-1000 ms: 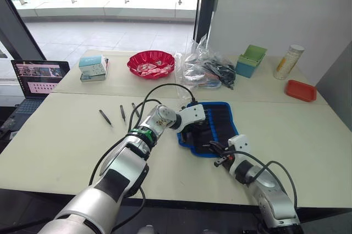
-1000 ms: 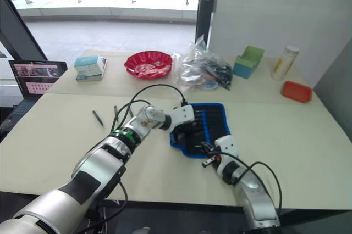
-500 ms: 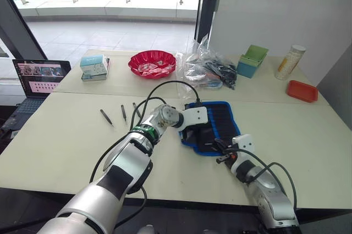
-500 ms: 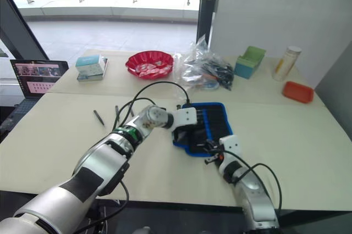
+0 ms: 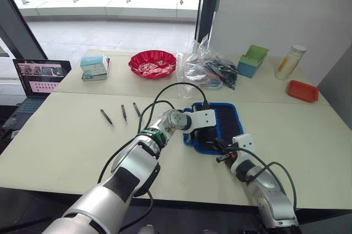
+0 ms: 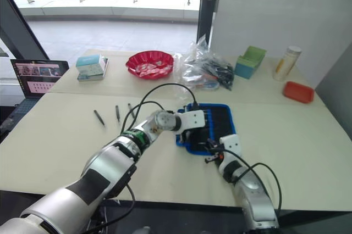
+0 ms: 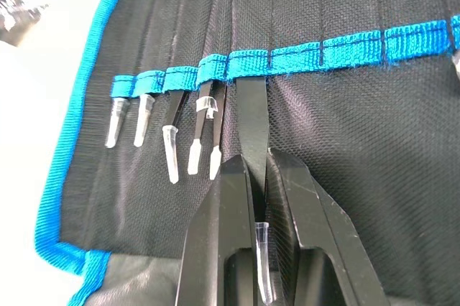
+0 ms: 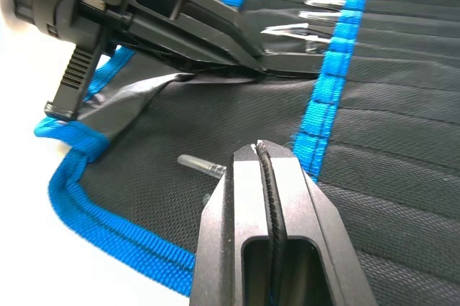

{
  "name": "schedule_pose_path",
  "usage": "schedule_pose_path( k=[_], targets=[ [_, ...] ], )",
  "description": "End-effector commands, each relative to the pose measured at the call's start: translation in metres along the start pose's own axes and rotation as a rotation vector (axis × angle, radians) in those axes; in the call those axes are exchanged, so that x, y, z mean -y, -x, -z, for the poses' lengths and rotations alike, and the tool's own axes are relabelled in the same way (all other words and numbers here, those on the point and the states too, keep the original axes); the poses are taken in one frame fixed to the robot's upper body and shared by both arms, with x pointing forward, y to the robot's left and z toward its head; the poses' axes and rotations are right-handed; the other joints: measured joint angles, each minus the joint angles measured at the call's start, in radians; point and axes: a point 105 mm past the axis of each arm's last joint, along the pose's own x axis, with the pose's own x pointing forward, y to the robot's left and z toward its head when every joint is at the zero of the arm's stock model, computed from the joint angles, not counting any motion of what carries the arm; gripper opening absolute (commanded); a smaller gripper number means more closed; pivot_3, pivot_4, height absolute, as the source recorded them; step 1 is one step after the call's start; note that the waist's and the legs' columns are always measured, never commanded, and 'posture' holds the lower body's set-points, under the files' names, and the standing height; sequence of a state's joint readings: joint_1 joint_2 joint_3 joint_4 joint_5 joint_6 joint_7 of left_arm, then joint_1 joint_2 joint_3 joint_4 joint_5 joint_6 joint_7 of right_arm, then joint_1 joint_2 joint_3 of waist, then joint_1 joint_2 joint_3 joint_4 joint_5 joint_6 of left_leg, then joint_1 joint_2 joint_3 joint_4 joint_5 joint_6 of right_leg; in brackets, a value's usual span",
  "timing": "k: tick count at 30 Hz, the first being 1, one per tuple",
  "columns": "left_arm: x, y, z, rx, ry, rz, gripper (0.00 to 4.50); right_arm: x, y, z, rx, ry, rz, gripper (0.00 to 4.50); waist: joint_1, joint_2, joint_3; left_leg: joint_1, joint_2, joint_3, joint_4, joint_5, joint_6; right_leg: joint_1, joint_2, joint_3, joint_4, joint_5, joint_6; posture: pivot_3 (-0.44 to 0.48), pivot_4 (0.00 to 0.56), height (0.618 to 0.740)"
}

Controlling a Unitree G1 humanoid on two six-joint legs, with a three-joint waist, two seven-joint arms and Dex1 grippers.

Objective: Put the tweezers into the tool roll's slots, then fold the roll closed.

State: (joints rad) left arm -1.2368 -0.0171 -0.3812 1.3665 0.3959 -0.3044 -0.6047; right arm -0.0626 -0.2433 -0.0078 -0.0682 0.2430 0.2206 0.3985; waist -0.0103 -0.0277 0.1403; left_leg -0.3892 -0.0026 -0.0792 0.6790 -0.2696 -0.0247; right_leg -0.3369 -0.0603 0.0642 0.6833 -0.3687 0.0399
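On the near table, the tool roll (image 5: 215, 127) is seen lying open and flat, its slotted inner face up, with the left gripper over its left half and the right gripper at its near edge. In the left wrist view a black tweezer (image 7: 253, 128) is clamped between the fingers of the left gripper (image 7: 263, 198), its upper end entered under the blue band of the slots (image 7: 302, 51); a clear tip cap shows low between the fingers. Its long axis runs along the slot, in line with the gripper's own fingers and across the band. Beside it, several capped tips already hang below the band, so some pockets are filled. The right gripper (image 8: 267, 177) is pressed shut just above the fabric near the blue band; whether anything is pinched in it cannot be told.

Three more tweezers (image 5: 122, 113) lie loose on the table well to the left of the roll, roughly parallel, their long axes running from the far side toward the near side.

The task is judged partly done: one insertion is in hand, three tweezers remain to be slotted, and the roll is not yet folded.
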Motion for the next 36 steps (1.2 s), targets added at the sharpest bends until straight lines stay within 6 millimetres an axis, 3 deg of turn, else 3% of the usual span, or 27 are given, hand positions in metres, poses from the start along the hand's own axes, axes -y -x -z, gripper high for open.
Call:
schedule_pose_path(
  k=[1, 6, 8, 11, 19, 24, 29, 33, 36],
  targets=[
    [-0.014, -0.002, -0.024, 0.054, -0.081, -0.082, 0.02, 0.0, 0.007, 0.035, -0.138, -0.045, 0.009, 0.0, 0.0, 0.0, 0.0, 0.0, 0.0, 0.0, 0.0, 0.0, 0.0, 0.0, 0.0, 0.0, 0.0, 0.0, 0.0, 0.0, 0.15, 0.74],
    [-0.011, -0.003, -0.021, 0.045, -0.076, -0.073, 0.02, -0.001, 0.007, 0.035, -0.139, -0.044, 0.007, 0.0, 0.0, 0.0, 0.0, 0.0, 0.0, 0.0, 0.0, 0.0, 0.0, 0.0, 0.0, 0.0, 0.0, 0.0, 0.0, 0.0, 0.15, 0.74],
    [-0.014, -0.001, -0.02, 0.058, -0.018, -0.075, 0.87, 0.0, 0.007, 0.035, -0.139, -0.043, 0.007, 0.0, -0.001, 0.0, 0.0, 0.0, 0.0, 0.0, 0.0, 0.0, 0.0, 0.0, 0.0, 0.0, 0.0, 0.0, 0.0, 0.0, 0.15, 0.74],
    [-0.017, 0.003, -0.014, 0.055, 0.019, -0.081, 1.8, 0.0, 0.008, 0.035, -0.138, -0.042, 0.008, 0.0, -0.003, 0.0, 0.0, 0.0, 0.0, 0.0, -0.001, 0.0, 0.0, 0.0, 0.0, 0.0, 0.0, 0.0, 0.0, 0.0, 0.15, 0.74],
    [-0.047, 0.036, 0.006, 0.122, 0.218, -0.13, 4.43, 0.004, 0.008, 0.025, -0.099, -0.033, 0.007, 0.0, -0.004, 0.0, 0.0, 0.0, 0.0, 0.0, -0.001, 0.0, 0.0, -0.001, 0.0, 0.0, 0.001, 0.0, 0.0, 0.0, 0.15, 0.74],
    [-0.063, 0.059, 0.017, 0.202, 0.361, -0.154, 4.49, 0.001, 0.005, 0.007, -0.024, -0.029, -0.018, 0.0, -0.006, 0.0, 0.0, 0.0, 0.0, -0.001, -0.001, 0.0, 0.0, -0.001, 0.0, -0.001, 0.001, 0.0, 0.0, 0.0, 0.15, 0.74],
    [-0.084, 0.108, 0.04, 0.349, 0.586, -0.213, 4.49, -0.007, 0.004, -0.035, 0.116, 0.009, -0.084, 0.0, -0.028, 0.001, 0.001, -0.001, 0.001, -0.002, -0.002, 0.0, 0.0, -0.003, 0.001, -0.001, 0.006, 0.0, 0.0, 0.0, 0.15, 0.74],
    [-0.073, 0.138, 0.049, 0.427, 0.647, -0.178, 4.49, -0.029, 0.003, -0.056, 0.143, 0.098, -0.176, 0.0, -0.04, 0.002, 0.0, -0.01, 0.001, -0.003, 0.0, 0.004, -0.006, -0.016, 0.001, 0.0, 0.018, 0.0, 0.0, 0.0, 0.15, 0.74],
    [-0.05, 0.159, 0.062, 0.391, 0.662, -0.155, 4.5, -0.047, 0.002, -0.064, 0.141, 0.137, -0.25, 0.84, -0.057, 0.003, 0.0, -0.01, 0.002, -0.005, -0.001, 0.004, -0.007, -0.016, 0.001, 0.0, 0.018, 0.0, 0.0, 0.0, 0.15, 0.74]
  ],
)
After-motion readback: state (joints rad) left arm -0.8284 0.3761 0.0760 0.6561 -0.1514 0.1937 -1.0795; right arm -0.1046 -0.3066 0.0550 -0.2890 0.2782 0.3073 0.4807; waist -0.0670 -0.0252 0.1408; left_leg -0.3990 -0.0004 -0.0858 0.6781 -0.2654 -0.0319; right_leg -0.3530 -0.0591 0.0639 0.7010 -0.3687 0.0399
